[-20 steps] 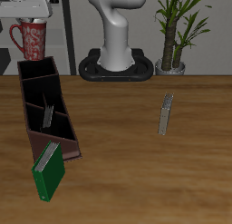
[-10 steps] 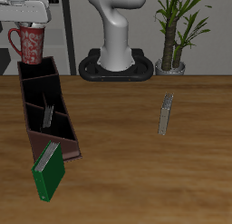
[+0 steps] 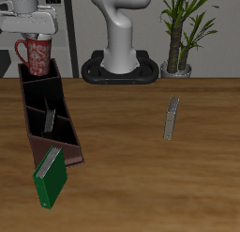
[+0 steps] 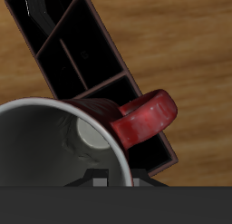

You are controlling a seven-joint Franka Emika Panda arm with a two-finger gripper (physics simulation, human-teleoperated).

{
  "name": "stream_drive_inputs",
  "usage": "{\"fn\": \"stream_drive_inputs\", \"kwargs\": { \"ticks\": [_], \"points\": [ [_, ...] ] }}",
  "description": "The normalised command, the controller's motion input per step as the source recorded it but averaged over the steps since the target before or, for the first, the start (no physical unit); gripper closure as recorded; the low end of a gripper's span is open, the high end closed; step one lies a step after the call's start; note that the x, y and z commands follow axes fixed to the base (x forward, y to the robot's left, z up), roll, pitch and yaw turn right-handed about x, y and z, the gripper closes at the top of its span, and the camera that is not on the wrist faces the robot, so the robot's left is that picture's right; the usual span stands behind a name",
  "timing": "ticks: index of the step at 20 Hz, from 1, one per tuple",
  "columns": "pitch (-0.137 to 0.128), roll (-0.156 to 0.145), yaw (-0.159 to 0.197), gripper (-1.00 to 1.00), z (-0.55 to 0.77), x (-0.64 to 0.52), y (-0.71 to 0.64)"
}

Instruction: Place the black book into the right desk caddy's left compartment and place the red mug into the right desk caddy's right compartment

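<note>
My gripper point(image 3: 34, 33) is shut on the rim of the red mug point(image 3: 37, 55), which hangs upright just above the far end of the right desk caddy point(image 3: 67, 132). Directly beneath the mug is the caddy's small end section, the right compartment point(image 3: 39, 85). In the wrist view the mug point(image 4: 136, 123) fills the foreground, white inside with its red handle sticking out, and the caddy point(image 4: 80, 48) shows black beneath it. The black book point(image 3: 49, 119) leans tilted inside the left compartment point(image 3: 53, 123), its pale page edge showing.
A larger green book point(image 3: 52, 177) stands just in front of the caddy's near end. A thin grey upright object point(image 3: 172, 117) stands alone farther across the table. The robot base point(image 3: 122, 65) and a potted plant point(image 3: 183, 34) stand at the back.
The gripper has come down with the mug, shifting slightly sideways, so the mug now hangs lower and closer to the caddy's end section.
</note>
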Motion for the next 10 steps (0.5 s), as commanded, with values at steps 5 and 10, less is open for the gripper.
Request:
{"fn": "stream_drive_inputs", "kwargs": {
  "ticks": [5,10],
  "points": [
    [0.011,-0.003,-0.019,1.00,-0.10,-0.01,0.01],
    [0.033,0.009,0.045,1.00,-0.21,-0.04,0.14]
  ]
}}
